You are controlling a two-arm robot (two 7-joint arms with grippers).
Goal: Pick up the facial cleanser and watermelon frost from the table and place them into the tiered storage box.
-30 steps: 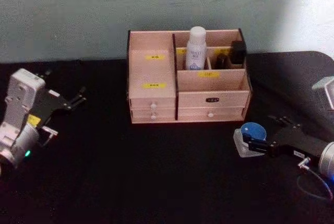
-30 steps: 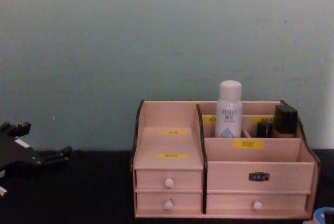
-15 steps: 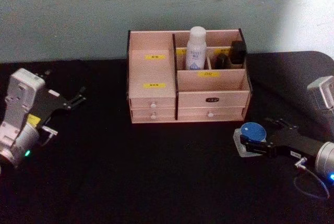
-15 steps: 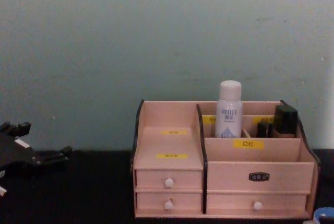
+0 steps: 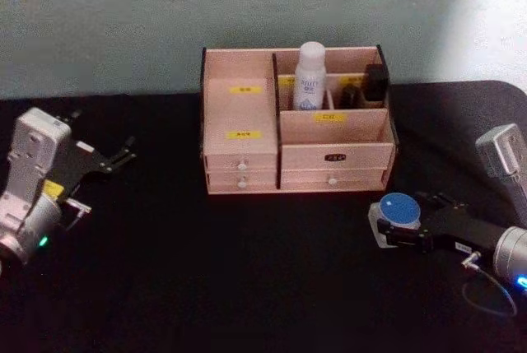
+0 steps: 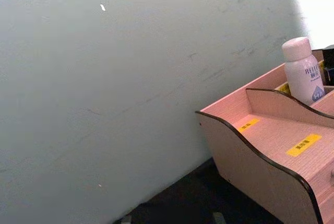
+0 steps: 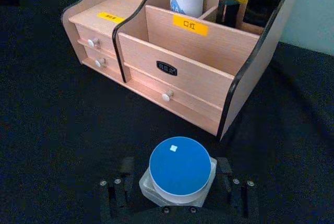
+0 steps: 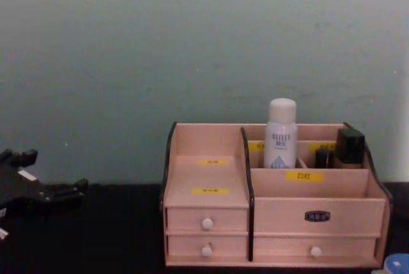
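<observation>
Right tool [image 7: 176,182]: open around the squat, clear, blue-lidded watermelon frost jar [image 5: 398,209], one finger on each side of the jar body. The jar is upright, near the right edge of the black worktop [image 5: 247,279], just in front of the right front corner of the pale wood tiered storage box with dark side panels [image 5: 243,114]. The jar rests on the worktop.

The box stands at the middle of the far edge.

Tall slim white facial cleanser bottle [image 5: 310,76]: upright in a rear compartment of the box, near two small black bottles [image 5: 376,81].

Left tool [image 5: 128,150]: idle near the left edge, fingers apart, holding nothing.
</observation>
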